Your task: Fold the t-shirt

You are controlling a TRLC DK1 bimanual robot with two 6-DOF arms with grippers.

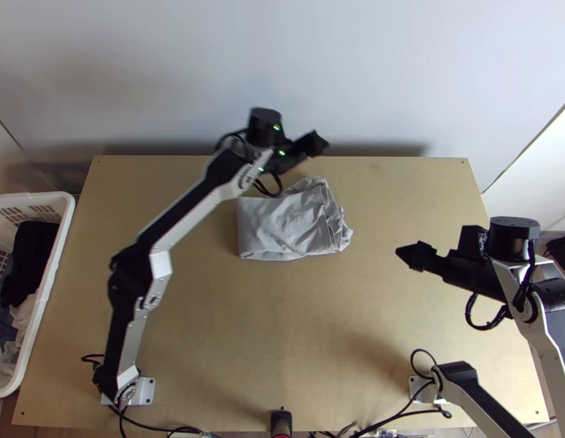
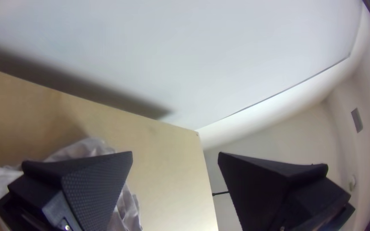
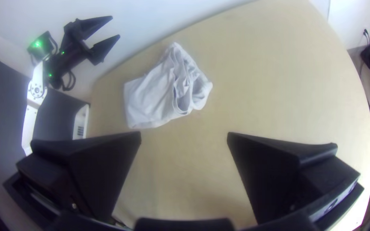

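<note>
The light grey t-shirt (image 1: 286, 223) lies folded into a compact bundle on the upper middle of the table, its left part flat and its right end rumpled with loose layers. Above its far edge, near the wall, is my left gripper (image 1: 319, 142); in the left wrist view the left gripper (image 2: 175, 158) stands open with nothing between its fingers. My right gripper (image 1: 408, 255) hangs over the table to the right of the shirt, apart from it. In the right wrist view the right gripper (image 3: 184, 139) is open and holds nothing, with the shirt (image 3: 159, 96) beyond it.
A white basket (image 1: 45, 292) with dark and light clothes stands at the table's left edge. The wall (image 1: 370, 73) rises behind the far edge. Cables run along the near edge. Bare wood (image 1: 297, 314) lies on the shirt's near side.
</note>
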